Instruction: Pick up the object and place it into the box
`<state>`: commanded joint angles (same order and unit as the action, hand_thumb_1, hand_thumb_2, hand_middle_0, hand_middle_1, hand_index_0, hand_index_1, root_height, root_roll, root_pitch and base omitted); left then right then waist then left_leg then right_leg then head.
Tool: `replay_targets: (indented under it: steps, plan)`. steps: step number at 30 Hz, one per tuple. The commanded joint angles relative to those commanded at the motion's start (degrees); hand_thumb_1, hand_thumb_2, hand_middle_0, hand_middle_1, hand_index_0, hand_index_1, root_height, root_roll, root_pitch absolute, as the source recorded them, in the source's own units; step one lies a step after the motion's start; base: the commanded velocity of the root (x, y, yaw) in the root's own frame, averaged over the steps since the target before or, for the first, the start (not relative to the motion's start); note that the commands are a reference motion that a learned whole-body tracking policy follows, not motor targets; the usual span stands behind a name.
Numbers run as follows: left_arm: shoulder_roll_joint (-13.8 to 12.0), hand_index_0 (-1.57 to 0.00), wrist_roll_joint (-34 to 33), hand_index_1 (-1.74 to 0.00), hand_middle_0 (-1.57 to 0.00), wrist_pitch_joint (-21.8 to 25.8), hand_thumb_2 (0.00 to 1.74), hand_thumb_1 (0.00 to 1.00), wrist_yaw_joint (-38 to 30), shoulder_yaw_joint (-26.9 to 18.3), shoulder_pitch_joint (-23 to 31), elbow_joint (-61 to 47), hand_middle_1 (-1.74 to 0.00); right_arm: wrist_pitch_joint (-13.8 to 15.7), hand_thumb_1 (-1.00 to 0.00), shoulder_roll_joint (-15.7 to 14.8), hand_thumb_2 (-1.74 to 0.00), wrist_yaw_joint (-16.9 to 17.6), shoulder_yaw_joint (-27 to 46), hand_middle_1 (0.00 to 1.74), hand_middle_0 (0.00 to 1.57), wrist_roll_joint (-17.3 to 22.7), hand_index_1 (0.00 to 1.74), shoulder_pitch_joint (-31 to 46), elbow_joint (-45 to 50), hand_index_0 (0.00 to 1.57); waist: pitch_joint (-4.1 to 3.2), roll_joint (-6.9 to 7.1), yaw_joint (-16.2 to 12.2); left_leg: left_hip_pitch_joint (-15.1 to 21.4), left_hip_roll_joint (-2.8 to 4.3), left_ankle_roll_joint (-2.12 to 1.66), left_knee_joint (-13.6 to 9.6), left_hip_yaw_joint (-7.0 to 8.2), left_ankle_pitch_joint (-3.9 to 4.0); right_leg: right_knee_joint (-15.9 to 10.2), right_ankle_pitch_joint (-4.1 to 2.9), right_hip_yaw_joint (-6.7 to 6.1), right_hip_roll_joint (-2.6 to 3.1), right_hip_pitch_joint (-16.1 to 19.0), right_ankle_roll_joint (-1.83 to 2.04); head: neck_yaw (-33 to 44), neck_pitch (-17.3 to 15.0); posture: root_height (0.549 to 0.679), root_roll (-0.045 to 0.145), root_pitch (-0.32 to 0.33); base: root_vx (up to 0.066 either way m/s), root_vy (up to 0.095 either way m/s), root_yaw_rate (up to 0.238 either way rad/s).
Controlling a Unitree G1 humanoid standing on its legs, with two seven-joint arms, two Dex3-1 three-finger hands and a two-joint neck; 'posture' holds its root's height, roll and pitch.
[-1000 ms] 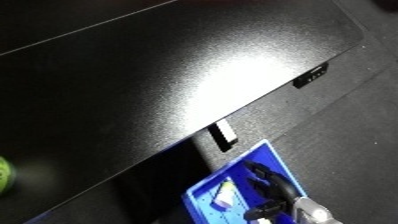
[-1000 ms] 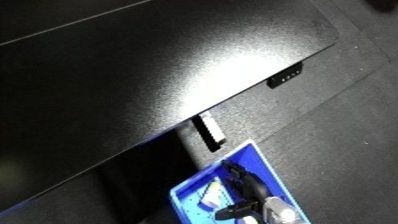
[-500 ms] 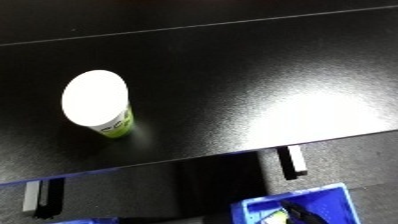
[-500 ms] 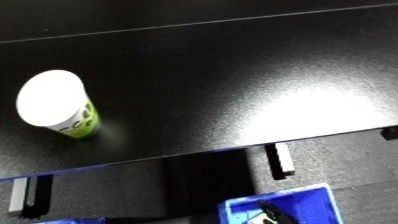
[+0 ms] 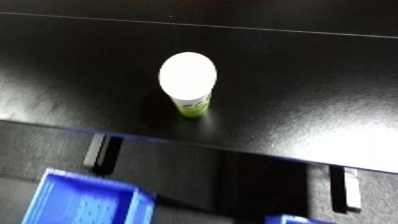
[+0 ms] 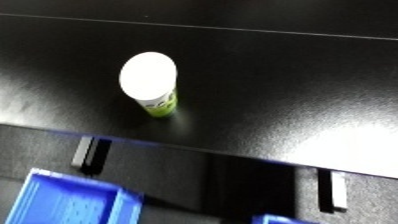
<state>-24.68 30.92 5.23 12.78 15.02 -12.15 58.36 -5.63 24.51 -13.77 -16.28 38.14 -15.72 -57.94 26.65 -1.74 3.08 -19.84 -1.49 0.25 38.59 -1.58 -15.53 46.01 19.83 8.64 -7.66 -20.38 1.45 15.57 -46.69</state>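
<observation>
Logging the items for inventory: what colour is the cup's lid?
White. The cup has a plain white lid over a green-and-white body, clearest in the left eye view.

No part of the robot's body shows in either eye view; no forearm, no robot hand, no cable, screw or marking of its own can be seen, so its colours and shapes cannot be told here.

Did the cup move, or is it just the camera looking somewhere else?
Only the camera turned. A second ago it showed bare table and a blue bin with things inside; now the white-lidded cup sits mid-view and a different blue bin shows at lower left. The cup stands upright on the black table as before, untouched. No robot hand is in view.
</observation>
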Motion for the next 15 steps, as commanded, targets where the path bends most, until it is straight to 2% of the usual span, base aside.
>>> replay_targets:
  steps: [2, 7, 13, 15]
  plan:
    - [0.09, 0.00, -0.17, 0.00, 0.00, 0.03, 0.00, 0.00, 0.15, 0.16, -0.55, 0.41, 0.00, 0.67, 0.00, -0.51, 0.00, -0.09, -0.21, 0.00, 0.00, -0.17, 0.00, 0.05, -1.13, 0.00, 0.06, 0.13, 0.12, 0.47, -0.01, 0.11, 0.16, -0.37, -0.22, 0.01, 0.09, 0.10, -0.16, 0.53, 0.12, 2.03, -1.04, 0.635, 0.045, -0.064, 0.051, -0.012, 0.066]
    - [0.25, 0.00, 0.72, 0.00, 0.00, -0.75, 0.00, 0.00, 3.45, -0.44, -0.76, 1.63, 0.00, 1.97, 0.00, -1.22, 0.00, -0.67, -0.39, 0.00, 0.00, -0.37, 0.00, 0.52, -3.40, 0.00, -0.13, 0.31, 0.18, 1.44, 0.14, 0.51, 0.78, -0.38, -1.04, 0.21, 0.47, 0.33, -0.46, 1.38, 0.42, 4.71, 0.88, 0.635, 0.043, -0.077, 0.047, 0.002, -0.014]
    - [0.45, 0.00, 2.99, 0.00, 0.00, -1.08, 0.00, 0.00, 9.61, -0.63, 0.06, -2.00, 0.00, 2.44, 0.00, -1.39, 0.00, -1.23, -0.07, 0.00, 0.00, -0.94, 0.00, 1.72, -3.41, 0.00, -0.09, 0.11, 0.25, 1.61, 0.10, 0.73, 0.79, -0.17, -1.39, -0.12, 0.53, 0.36, -0.43, 1.84, 0.61, 4.14, 2.91, 0.635, 0.041, -0.078, 0.007, 0.003, -0.018]
    - [0.20, 0.00, 2.46, 0.00, 0.00, -2.58, 0.00, 0.00, 13.24, -0.07, 0.08, -4.83, 0.00, 2.54, 0.00, -1.39, 0.00, -1.03, 0.32, 0.00, 0.00, -0.85, 0.00, 1.98, -3.25, 0.00, 0.03, -0.09, 0.39, 1.59, 0.05, 0.76, 0.69, -0.21, -1.41, -0.10, 0.44, 0.41, -0.52, 1.78, 0.78, 3.46, 3.81, 0.635, 0.040, -0.078, -0.006, 0.000, 0.021]
